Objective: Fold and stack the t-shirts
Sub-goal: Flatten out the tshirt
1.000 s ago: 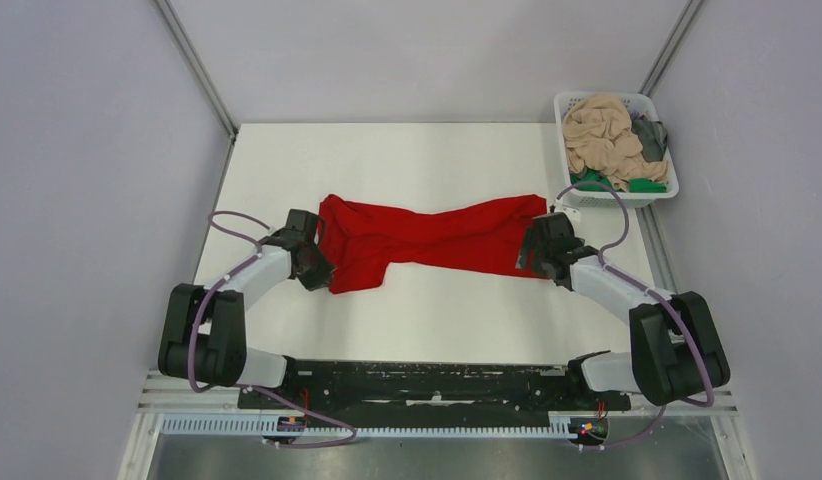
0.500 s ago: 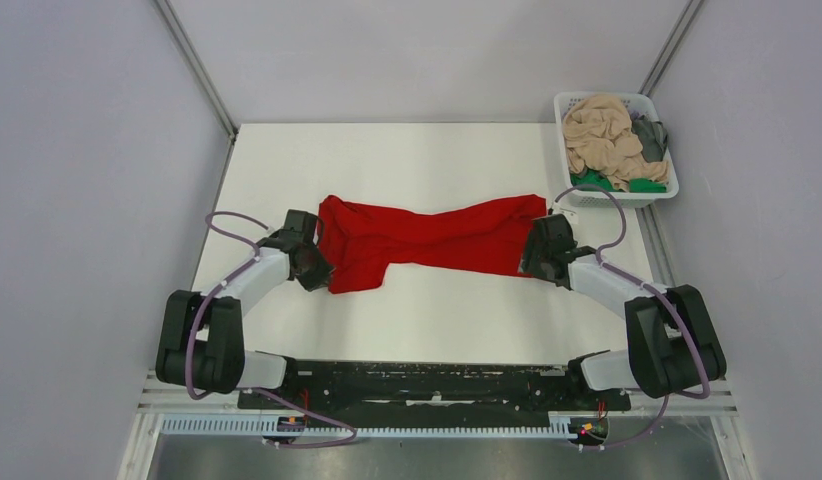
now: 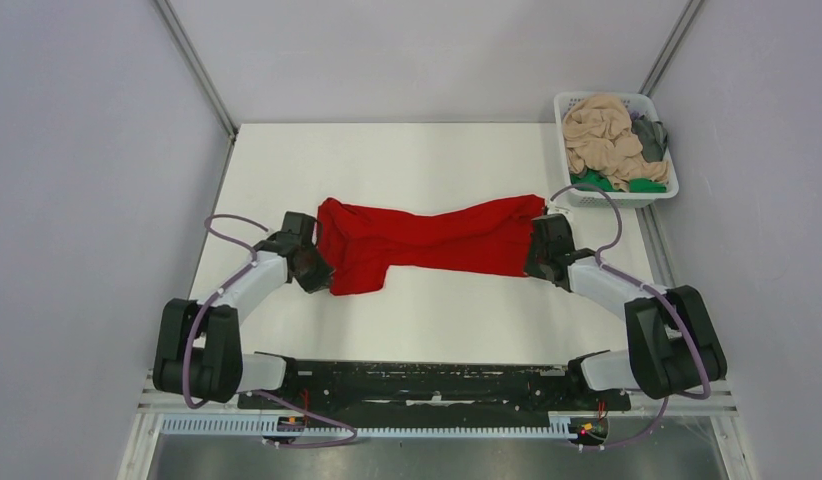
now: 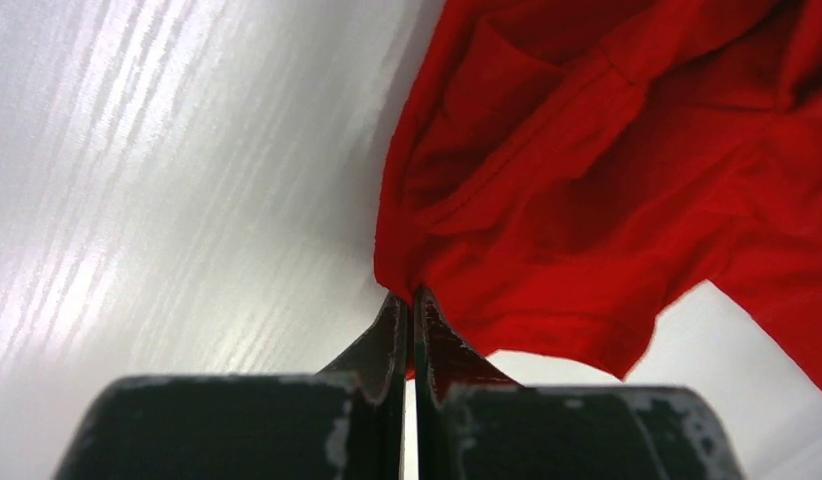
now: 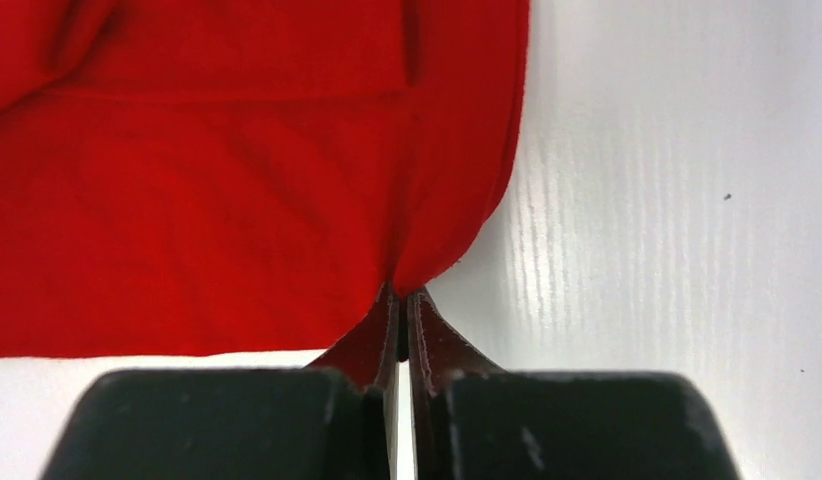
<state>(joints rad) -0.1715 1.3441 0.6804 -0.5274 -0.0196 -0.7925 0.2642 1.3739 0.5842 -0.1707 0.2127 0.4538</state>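
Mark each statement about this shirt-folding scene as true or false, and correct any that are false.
1. The left gripper is shut on the red t-shirt's edge. True.
2. The right gripper hangs open, touching nothing. False: it is shut on the shirt's other end.
3. The white basket holds a peach-beige shirt. True.
4. The red t-shirt lies folded into a neat square. False: it lies wrinkled, stretched out between both grippers.

Top camera high behind the arm bases, looking down over the whole table (image 3: 427,150). Each wrist camera looks out low and very close past its own tips, left gripper (image 4: 408,297) and right gripper (image 5: 402,292) (opposite ends). All three views share the red t-shirt (image 3: 427,240).
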